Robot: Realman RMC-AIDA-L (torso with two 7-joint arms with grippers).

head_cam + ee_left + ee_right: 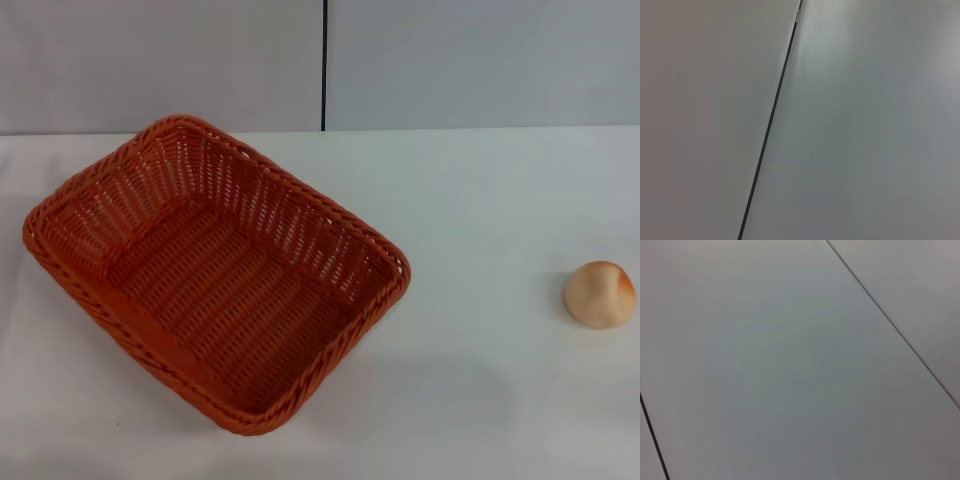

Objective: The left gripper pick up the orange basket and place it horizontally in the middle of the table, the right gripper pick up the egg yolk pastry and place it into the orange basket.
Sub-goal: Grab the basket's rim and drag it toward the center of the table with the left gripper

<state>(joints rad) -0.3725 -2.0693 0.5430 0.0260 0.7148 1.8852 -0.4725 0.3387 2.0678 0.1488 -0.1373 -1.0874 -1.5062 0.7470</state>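
We find the orange basket (215,275) resting on the table (480,370), on the left half of the head view, set at a diagonal with one corner toward the far wall and another toward the near edge. Its interior holds nothing we can see. The egg yolk pastry (600,294) sits on the table well apart from the basket, close to the right border of the head view, its golden patch facing up and to the right. Behind the table stands a grey wall panel (470,60) with a dark vertical seam (324,65). Neither gripper appears in any view; both wrist views show only grey panelling with seams (771,120), so their state cannot be told.
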